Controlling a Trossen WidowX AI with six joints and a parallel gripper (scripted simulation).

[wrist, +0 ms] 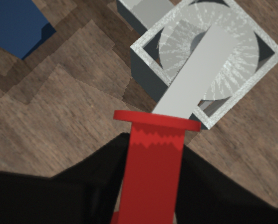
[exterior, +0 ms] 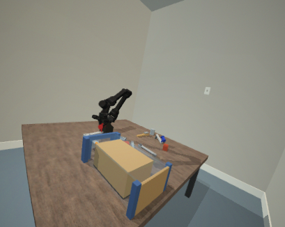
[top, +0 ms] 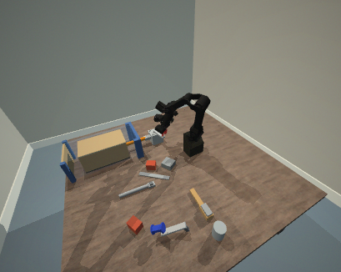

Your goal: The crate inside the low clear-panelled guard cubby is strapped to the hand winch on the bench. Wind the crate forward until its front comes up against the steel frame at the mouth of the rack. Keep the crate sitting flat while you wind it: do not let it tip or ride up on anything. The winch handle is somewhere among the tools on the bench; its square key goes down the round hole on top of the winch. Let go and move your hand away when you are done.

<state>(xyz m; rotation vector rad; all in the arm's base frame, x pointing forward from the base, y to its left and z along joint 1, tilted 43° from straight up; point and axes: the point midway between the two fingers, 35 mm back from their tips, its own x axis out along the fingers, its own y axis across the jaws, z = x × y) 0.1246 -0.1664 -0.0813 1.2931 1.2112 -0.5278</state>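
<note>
The tan crate [top: 102, 149] [exterior: 125, 158] sits flat in the clear-panelled cubby. Its front is near the blue frame [top: 134, 139] [exterior: 86, 150], with a small gap showing. An orange strap [top: 135, 141] runs from the crate through the frame to the grey winch [top: 157, 138] [wrist: 146, 75]. The winch handle's flat grey arm [wrist: 195, 75] lies across the top of the winch; its key end is hidden beneath. My gripper [top: 163, 131] [wrist: 148, 143] is shut on the handle's red grip [exterior: 101, 127] [wrist: 152, 172], beside the winch.
A red block [top: 151, 165], grey block [top: 168, 163], flat bar [top: 154, 176] and wrench [top: 135, 190] lie near the cubby. Farther off are an orange-handled tool [top: 198, 199], grey cylinder [top: 219, 230], red block [top: 135, 224] and blue-ended tool [top: 157, 228].
</note>
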